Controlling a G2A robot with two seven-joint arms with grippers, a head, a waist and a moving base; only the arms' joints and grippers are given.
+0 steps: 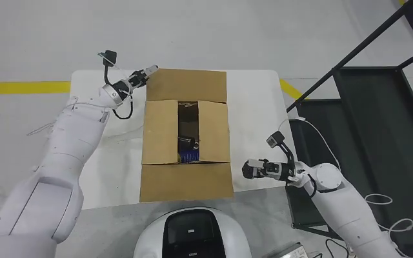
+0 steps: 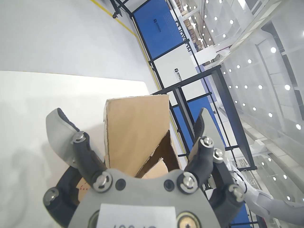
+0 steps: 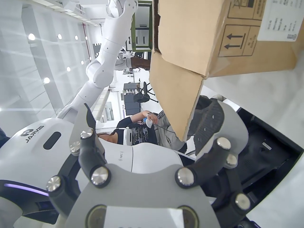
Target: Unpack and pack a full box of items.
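On the worktop (image 1: 258,103) sits the open box (image 1: 213,132). Left tool (image 1: 152,68) and right tool (image 1: 247,169) both gape wide near its corners.

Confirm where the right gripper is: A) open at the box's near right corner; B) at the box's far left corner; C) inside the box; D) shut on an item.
A: the right gripper sits open at the near right corner of the box, the corner of a flap just beyond its fingers.
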